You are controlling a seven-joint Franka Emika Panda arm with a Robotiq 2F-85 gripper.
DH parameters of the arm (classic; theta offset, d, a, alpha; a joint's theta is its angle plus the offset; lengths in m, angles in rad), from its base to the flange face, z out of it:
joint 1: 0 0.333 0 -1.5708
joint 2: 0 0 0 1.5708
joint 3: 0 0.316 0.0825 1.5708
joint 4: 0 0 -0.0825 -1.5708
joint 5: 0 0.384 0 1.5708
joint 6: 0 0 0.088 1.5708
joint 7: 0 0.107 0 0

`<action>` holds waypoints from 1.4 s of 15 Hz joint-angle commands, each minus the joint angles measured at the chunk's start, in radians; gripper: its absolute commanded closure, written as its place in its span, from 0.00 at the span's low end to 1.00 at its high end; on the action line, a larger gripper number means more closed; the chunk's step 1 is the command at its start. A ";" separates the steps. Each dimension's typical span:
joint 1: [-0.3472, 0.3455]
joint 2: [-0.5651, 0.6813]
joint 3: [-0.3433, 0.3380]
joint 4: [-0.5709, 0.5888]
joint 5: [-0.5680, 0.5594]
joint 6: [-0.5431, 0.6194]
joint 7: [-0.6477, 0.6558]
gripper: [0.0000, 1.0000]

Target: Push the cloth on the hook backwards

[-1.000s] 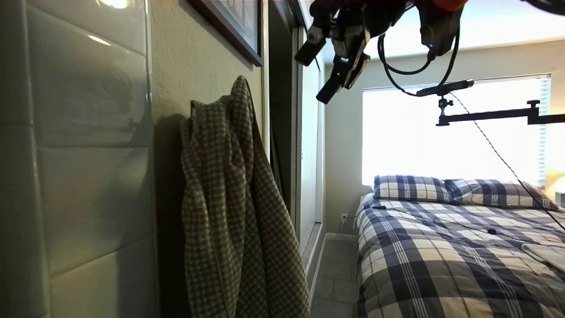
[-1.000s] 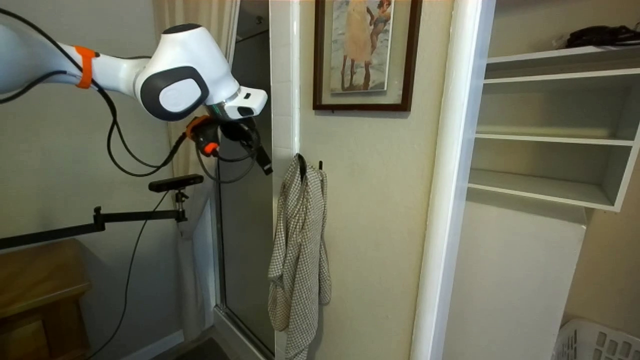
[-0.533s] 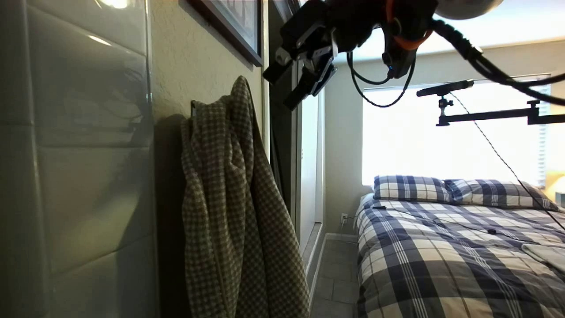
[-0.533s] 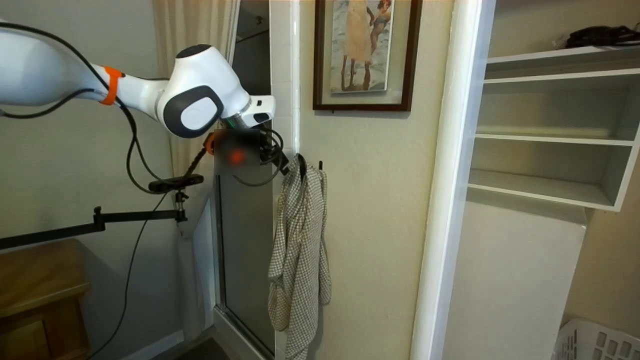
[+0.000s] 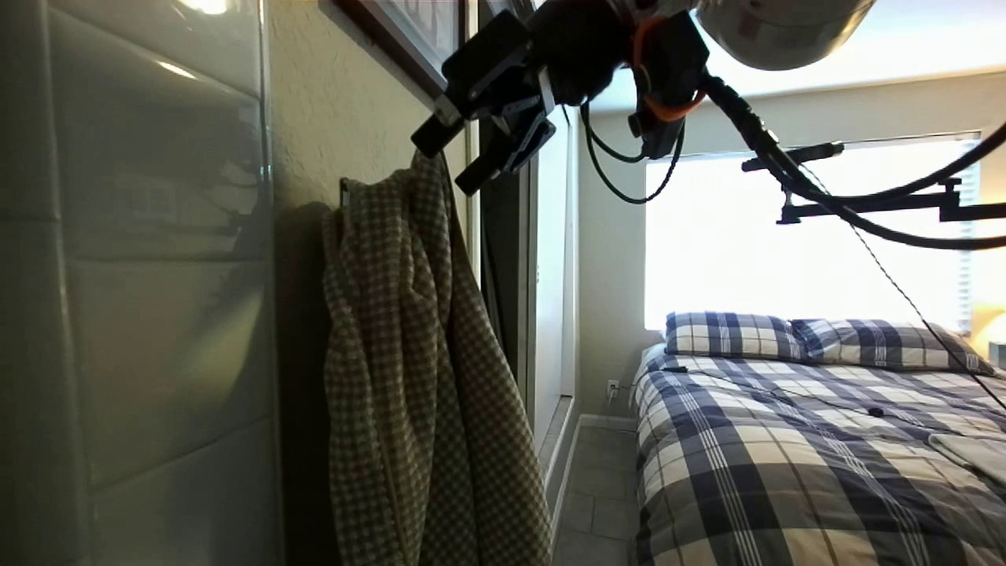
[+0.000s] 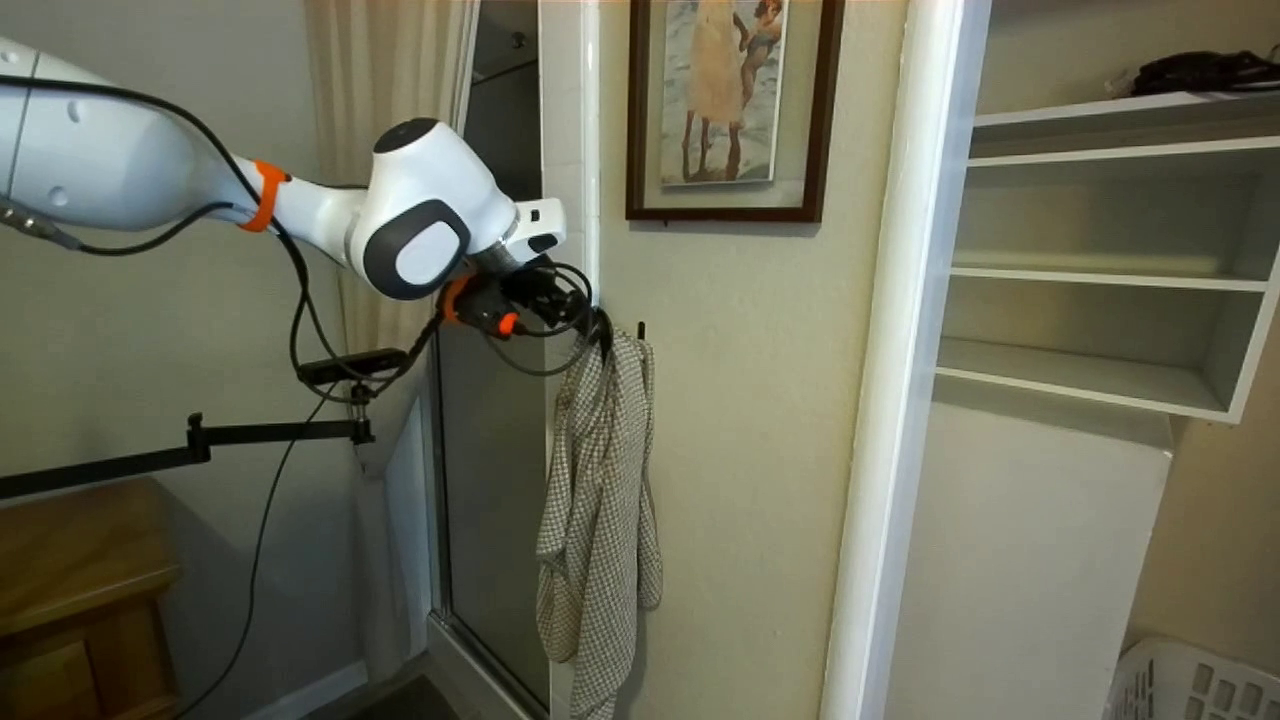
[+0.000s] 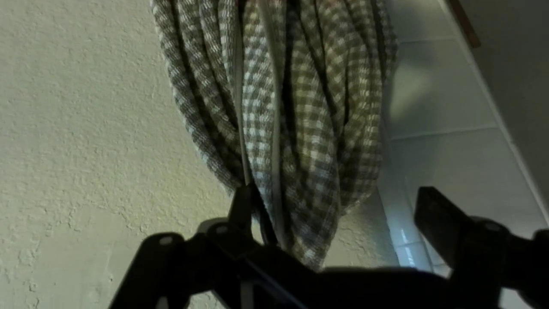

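Note:
The cloth, an olive-grey and white check with soft folds, hangs on the wall in both exterior views (image 5: 393, 330) (image 6: 600, 500). It also fills the middle of the wrist view (image 7: 309, 107). A dark hook tip (image 5: 343, 191) shows at its top edge, and a black peg (image 6: 641, 330) shows beside it. My gripper (image 5: 452, 161) is open at the cloth's top peak. In the wrist view my gripper (image 7: 336, 195) has its jaws wide apart. The cloth's top lies between them, nearer the left finger (image 7: 241, 204). I cannot tell whether they touch.
A framed picture (image 6: 725, 213) hangs on the wall above the cloth. A tiled edge (image 5: 165, 354) and a shower door (image 6: 495, 500) stand beside it. A camera on a black arm (image 6: 280, 432), shelves (image 6: 1110, 278) and a plaid bed (image 5: 786, 440) are around.
My gripper has moved in towards the wall to the top of the cloth. Its jaws have stayed open. The cloth has not visibly moved.

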 commanded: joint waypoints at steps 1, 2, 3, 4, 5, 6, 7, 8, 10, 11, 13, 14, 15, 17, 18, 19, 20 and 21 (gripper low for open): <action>0.017 0.040 -0.002 0.042 -0.006 0.024 -0.004 0.32; 0.019 0.044 -0.002 0.045 -0.007 0.025 -0.007 0.41; 0.021 0.046 -0.002 0.047 -0.008 0.024 -0.011 0.47; 0.022 0.048 -0.002 0.049 -0.009 0.023 -0.012 0.54; 0.021 0.048 -0.001 0.049 -0.015 0.023 -0.011 0.62; 0.023 0.047 -0.002 0.050 -0.010 0.021 -0.011 0.68; 0.022 0.047 -0.003 0.051 -0.010 0.019 -0.011 0.76; 0.022 0.046 -0.005 0.051 -0.006 0.019 -0.009 0.81; 0.019 0.046 -0.007 0.051 -0.007 0.018 -0.004 0.95; 0.019 0.044 -0.008 0.053 -0.001 0.017 0.003 0.99; 0.017 0.036 -0.004 0.061 -0.002 0.000 0.028 1.00; 0.016 0.027 0.000 0.067 -0.007 -0.013 0.043 0.97; 0.012 0.021 0.004 0.072 -0.017 -0.033 0.060 0.98; 0.004 0.001 0.013 0.083 -0.033 -0.089 0.108 0.98; 0.008 -0.004 0.015 0.094 -0.025 -0.118 0.125 0.98; 0.011 -0.006 0.021 0.113 -0.021 -0.138 0.141 0.98; 0.011 -0.005 0.029 0.130 -0.024 -0.150 0.159 0.98; 0.013 0.000 0.036 0.147 -0.023 -0.150 0.168 0.98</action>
